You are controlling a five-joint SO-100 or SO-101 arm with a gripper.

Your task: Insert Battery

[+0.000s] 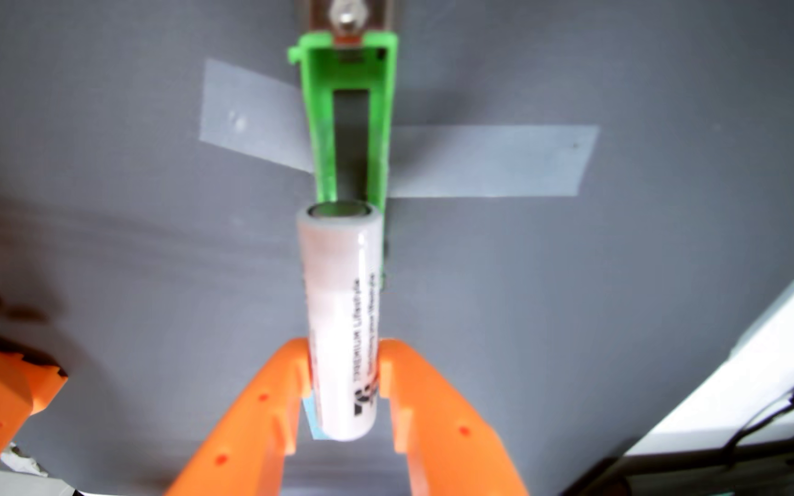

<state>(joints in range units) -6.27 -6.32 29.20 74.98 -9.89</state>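
Battery, a white cylindrical cell with dark printed lettering along its side, is held in the orange two-finger plastic gripper, whose fingers are closed onto the cell's lower part so that most of its length projects up out of them, toward the camera. The grip near one end appears chosen so that the free end can be led into the holder before the fingers get in the way. In the wrist view the cell's free end, a flat metal face, is seen over the near end of the green plastic battery holder, a long open trough with a dark slot down its floor. Whether the cell touches the holder or hangs above it cannot be told from this single view. The holder is fixed to the grey table surface by strips of pale grey tape crossing beneath it, evidently so that it is not pushed away during insertion. A metal contact with a screw is visible at the holder's far end. The cell's axis is lined up closely with the trough, sitting slightly toward the left wall, so the alignment step seems nearly done and lowering remains.
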